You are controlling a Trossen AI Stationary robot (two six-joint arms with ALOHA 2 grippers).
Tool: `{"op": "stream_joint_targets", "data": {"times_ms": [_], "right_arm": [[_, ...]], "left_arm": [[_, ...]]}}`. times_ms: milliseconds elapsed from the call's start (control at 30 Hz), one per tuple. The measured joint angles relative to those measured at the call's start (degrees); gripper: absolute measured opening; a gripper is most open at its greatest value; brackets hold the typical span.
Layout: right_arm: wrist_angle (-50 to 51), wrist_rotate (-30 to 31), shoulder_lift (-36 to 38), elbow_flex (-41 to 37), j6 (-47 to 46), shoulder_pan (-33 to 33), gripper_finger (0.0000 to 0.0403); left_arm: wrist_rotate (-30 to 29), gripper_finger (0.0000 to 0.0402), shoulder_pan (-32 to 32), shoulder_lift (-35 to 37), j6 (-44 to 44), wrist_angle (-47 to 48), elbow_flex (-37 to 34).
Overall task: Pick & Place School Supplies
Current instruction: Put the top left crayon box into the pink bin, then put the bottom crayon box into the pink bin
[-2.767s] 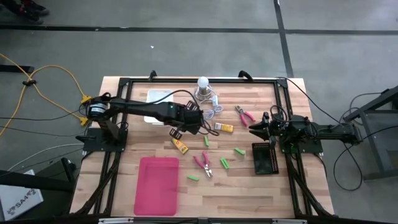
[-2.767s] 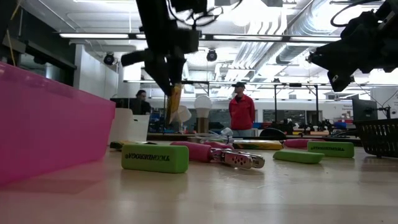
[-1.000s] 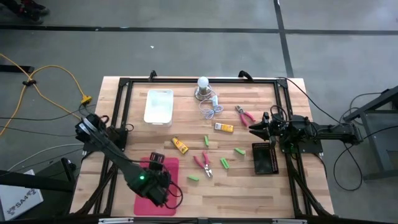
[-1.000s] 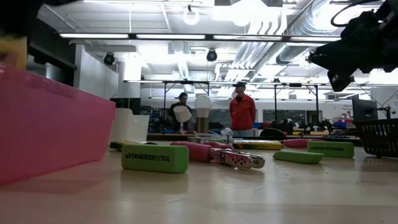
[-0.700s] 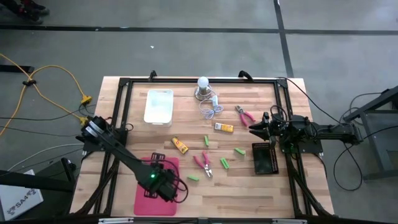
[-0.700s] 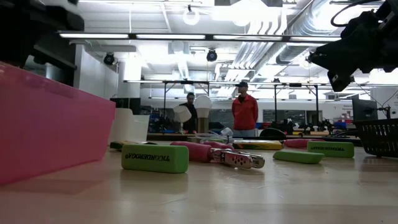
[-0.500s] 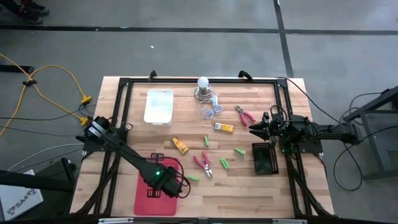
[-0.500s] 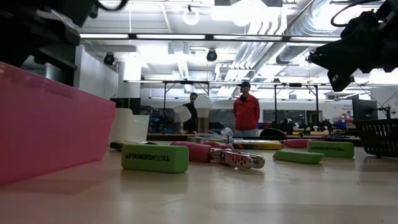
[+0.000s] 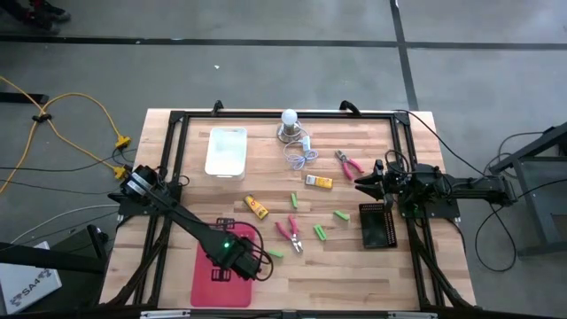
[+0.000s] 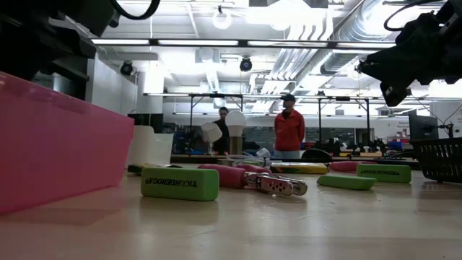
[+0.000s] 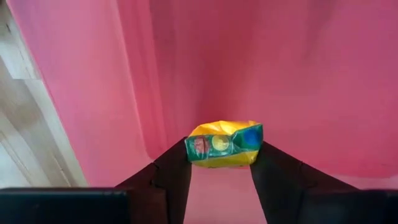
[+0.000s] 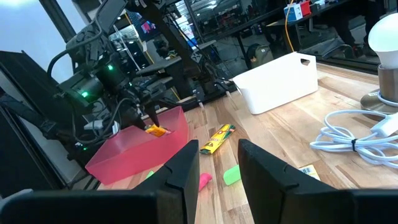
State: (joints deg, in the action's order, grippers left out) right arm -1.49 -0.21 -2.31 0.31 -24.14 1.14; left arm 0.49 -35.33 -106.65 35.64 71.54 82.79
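Jaws of left gripper (image 11: 221,163) clamp one yellow piece (image 11: 224,144) over pink bin (image 9: 205,283) — right gripper (image 12: 217,163) part open.

- Left arm (image 9: 182,221): slim dark links, a round silver-grey joint at its base, and a small green light glowing near the wrist.
- Right arm (image 9: 461,188): black, blocky links with thin black cables looping around them.
- Both grippers end in flat, matte-black fingers (image 11: 171,177).
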Motion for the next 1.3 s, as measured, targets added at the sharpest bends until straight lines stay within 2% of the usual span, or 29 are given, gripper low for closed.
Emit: {"op": "stream_joint_targets", "data": {"times_ms": [433, 767, 933, 1300], "right_arm": [[0.00, 0.00, -0.01, -0.01, 0.00, 0.01, 0.0101], [0.01, 0.02, 0.00, -0.01, 0.00, -0.01, 0.0101], [0.01, 0.02, 0.00, 0.00, 0.00, 0.00, 0.0101], [0.01, 0.01, 0.00, 0.01, 0.00, 0.00, 0.0101]], "left_arm": [[0.09, 0.0173, -0.02, -1.32, -2.02, -2.17, -0.58], [-2.76, 0.0173, 3.61, 5.55, -2.69, -1.72, -0.56], [-5.33, 0.0174, 5.77, 8.40, -7.21, -2.33, -0.56], [-4.72, 0.0172, 13.76, 10.93, -22.56, -9.09, -0.51]]}}
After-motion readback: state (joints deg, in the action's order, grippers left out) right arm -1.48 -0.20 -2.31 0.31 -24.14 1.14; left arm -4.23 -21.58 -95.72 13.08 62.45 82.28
